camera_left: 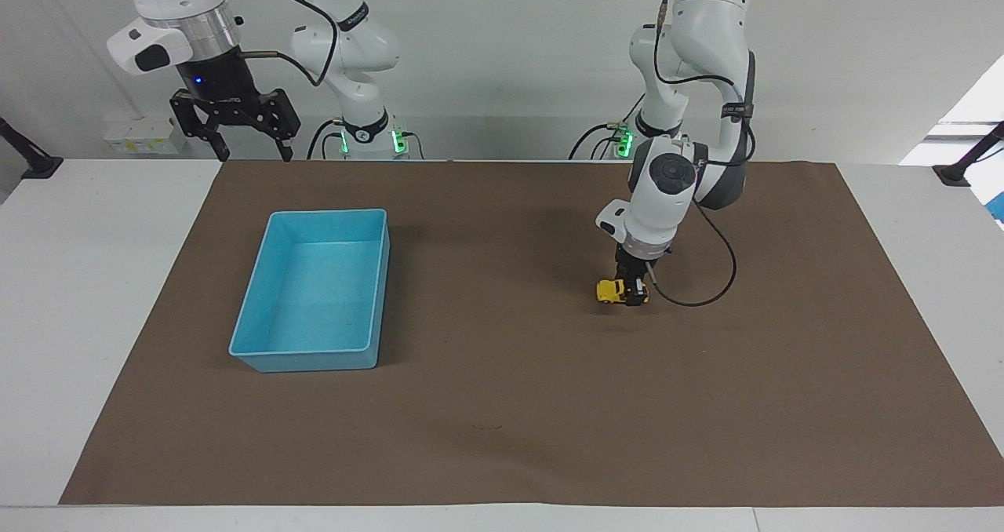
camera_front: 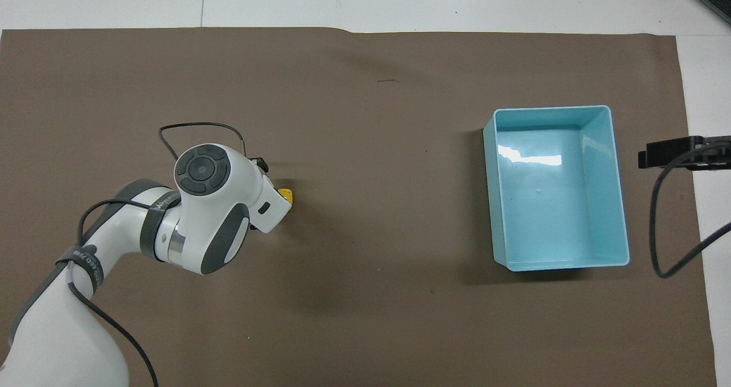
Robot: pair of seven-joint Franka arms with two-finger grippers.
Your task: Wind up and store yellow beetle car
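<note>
facing view first: your left gripper (camera_left: pixel 632 295) sits right of centre in the frame, pointing straight down at the brown mat (camera_left: pixel 518 406), its jaws pinched on the yellow beetle car (camera_left: pixel 610 290). the car is a small, rounded, glossy yellow shell with dark wheels; its wheels look to be on the mat or just above it, and you cannot tell which. the black fingers cover the end of the car toward the frame's right, so only its other, rounded end shows. a thin black cable (camera_left: pixel 706 281) loops out from the wrist and curves back to the smooth white arm.

in the overhead view the arm's white and grey wrist housing hides nearly everything; only a small yellow corner of the car (camera_front: pixel 285 195) peeks out left of centre.

the blue bin (camera_left: pixel 267 312) stands well apart from the car, left of centre in the facing view: a rectangular tub of smooth, shiny plastic with a thin rim and sloping walls. in the overhead view its floor carries a bright glare.

your right gripper (camera_left: pixel 249 154) waits at the upper left of the facing view, up in the air over the mat's edge by the white worktop (camera_left: pixel 86 296), its angular black jaws spread wide and holding nothing.
</note>
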